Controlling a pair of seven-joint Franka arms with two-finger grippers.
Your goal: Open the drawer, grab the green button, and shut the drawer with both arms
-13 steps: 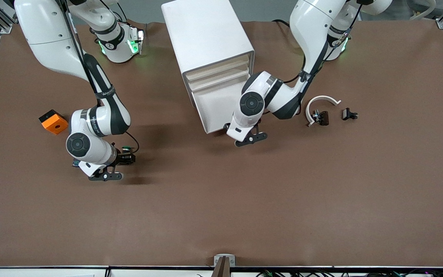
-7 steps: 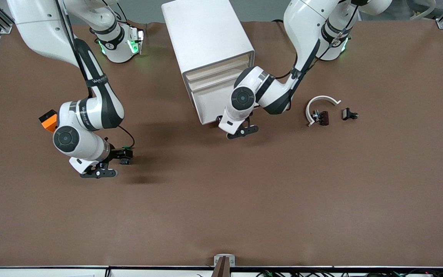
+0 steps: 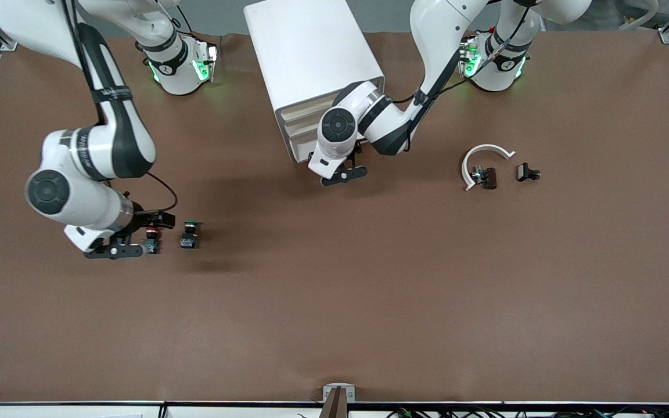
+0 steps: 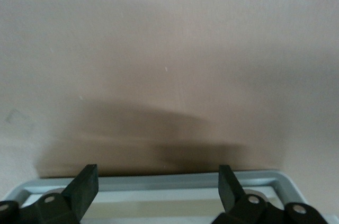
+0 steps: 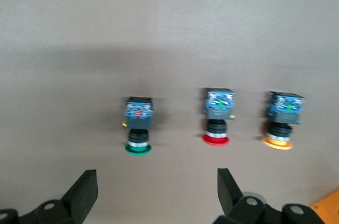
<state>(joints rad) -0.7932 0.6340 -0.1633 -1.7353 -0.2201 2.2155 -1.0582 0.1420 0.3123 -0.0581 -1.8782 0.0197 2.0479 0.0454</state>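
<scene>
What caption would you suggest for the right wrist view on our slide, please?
Open right gripper over the table, facing green button, red button and yellow button in a row.

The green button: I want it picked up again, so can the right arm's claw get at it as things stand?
Probably yes. The green button lies alone on the table, apart from the red button, and the right claw is open close by with nothing between them.

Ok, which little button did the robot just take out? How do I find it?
Start at the white cabinet and go toward the right arm's end of the table. Three small buttons lie in a row beside the right gripper, on the table. It's the green-capped button; its neighbour is red.
</scene>
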